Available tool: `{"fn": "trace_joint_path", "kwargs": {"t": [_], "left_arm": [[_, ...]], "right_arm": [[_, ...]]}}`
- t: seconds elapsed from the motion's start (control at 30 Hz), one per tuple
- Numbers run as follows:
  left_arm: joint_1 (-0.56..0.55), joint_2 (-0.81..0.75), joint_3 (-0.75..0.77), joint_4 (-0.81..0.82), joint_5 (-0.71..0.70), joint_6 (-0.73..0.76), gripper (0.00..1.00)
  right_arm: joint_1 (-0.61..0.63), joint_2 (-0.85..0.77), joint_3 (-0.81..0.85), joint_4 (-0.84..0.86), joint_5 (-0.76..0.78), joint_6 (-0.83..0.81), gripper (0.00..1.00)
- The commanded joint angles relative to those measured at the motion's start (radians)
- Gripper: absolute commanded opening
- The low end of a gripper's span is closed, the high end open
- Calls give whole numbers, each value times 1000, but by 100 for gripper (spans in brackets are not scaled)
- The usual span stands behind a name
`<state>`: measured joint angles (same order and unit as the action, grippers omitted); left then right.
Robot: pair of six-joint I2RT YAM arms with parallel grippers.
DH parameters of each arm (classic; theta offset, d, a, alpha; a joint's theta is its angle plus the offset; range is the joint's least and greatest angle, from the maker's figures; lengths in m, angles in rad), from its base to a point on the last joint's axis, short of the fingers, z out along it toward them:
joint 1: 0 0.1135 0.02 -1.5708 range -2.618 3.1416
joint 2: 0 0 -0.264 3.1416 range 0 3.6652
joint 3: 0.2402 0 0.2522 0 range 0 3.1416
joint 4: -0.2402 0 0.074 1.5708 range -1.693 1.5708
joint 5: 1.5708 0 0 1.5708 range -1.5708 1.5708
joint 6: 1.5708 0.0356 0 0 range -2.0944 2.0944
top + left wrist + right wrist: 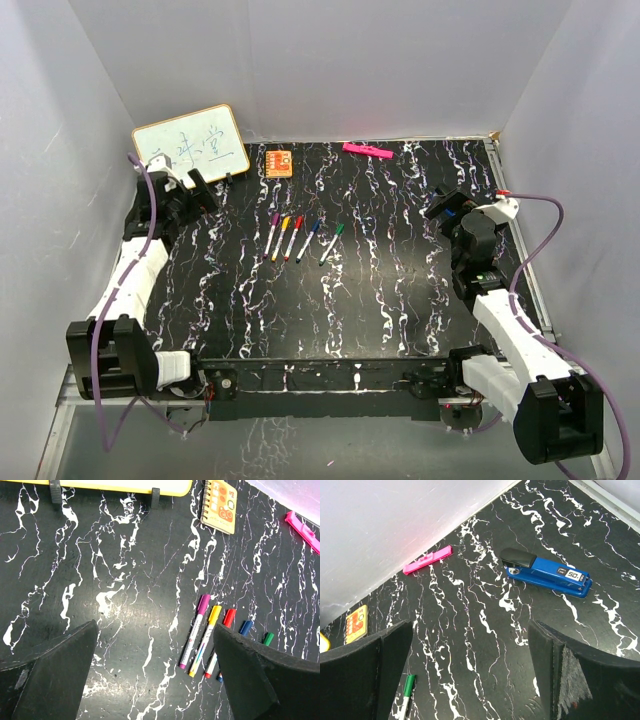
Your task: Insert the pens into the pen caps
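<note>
The pens (300, 238) lie in a row near the middle of the tabletop (380, 300), all seemingly wearing their pen caps (229, 617), while left tool (155, 630) and right tool (470, 675) gape wide and empty, so capping looks finished and only a final check remains.

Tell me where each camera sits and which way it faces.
Top external: above and behind the bases, looking down on the black marbled table; left arm and right arm show.
Left wrist: low at far left, facing the row of five white capped pens and orange spiral notebook; open jaws below.
Right wrist: low at right, facing the far wall and blue stapler; open jaws below.
Shared: both wrist views catch the pink object and green-capped pen.
</note>
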<state>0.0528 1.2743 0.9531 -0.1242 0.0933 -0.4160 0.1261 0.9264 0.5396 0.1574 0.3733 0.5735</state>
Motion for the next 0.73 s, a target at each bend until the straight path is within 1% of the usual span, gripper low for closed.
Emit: {"fn": "trace_joint_path", "kwargs": {"t": [0.0, 0.23, 0.53, 0.7], "left_arm": [[1, -39, 18, 2, 2, -17, 98], [0, -71, -6, 23, -5, -14, 99], [0, -85, -42, 63, 53, 2, 99], [0, -88, -47, 78, 48, 2, 98]], "right_arm": [[-3, -2, 5, 5, 20, 11, 98], [-3, -8, -3, -2, 26, 20, 98], [-3, -4, 2, 4, 12, 16, 98], [-2, -5, -2, 9, 9, 15, 98]]}}
